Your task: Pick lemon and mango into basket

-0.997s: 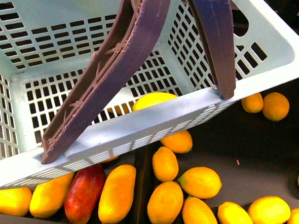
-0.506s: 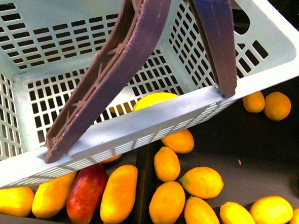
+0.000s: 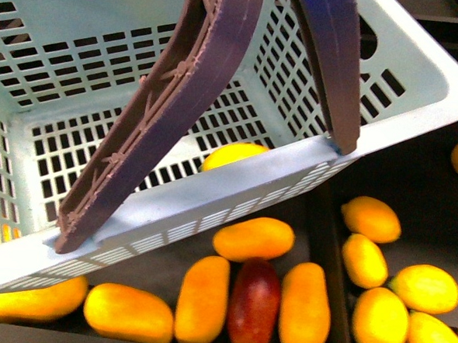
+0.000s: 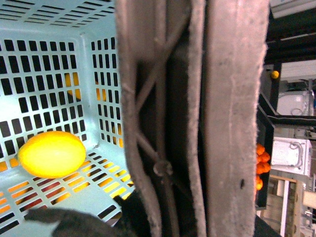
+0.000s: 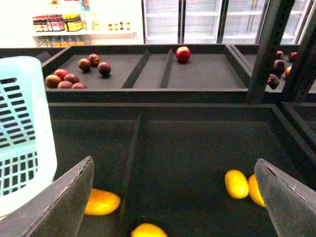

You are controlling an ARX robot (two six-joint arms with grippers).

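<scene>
Basket moved toward 9 o'clock over fruit lately. Lemon (image 3: 234, 155) in, mango (image 3: 254, 238) at 6 o'clock still out. Right gripper (image 5: 174, 165) wide, empty; left gripper: can't tell.

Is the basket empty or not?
Not empty: one yellow lemon lies on the slotted floor of the basket, near a corner.

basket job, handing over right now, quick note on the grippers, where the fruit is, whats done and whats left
Left gripper: close against the basket's handle; open or shut cannot be told.
Right gripper: open, empty, above the dark bin.
Done: one yellow fruit, likely the lemon, lies in the basket.
Left: mangoes lie in the bin below it; none seen inside.
</scene>
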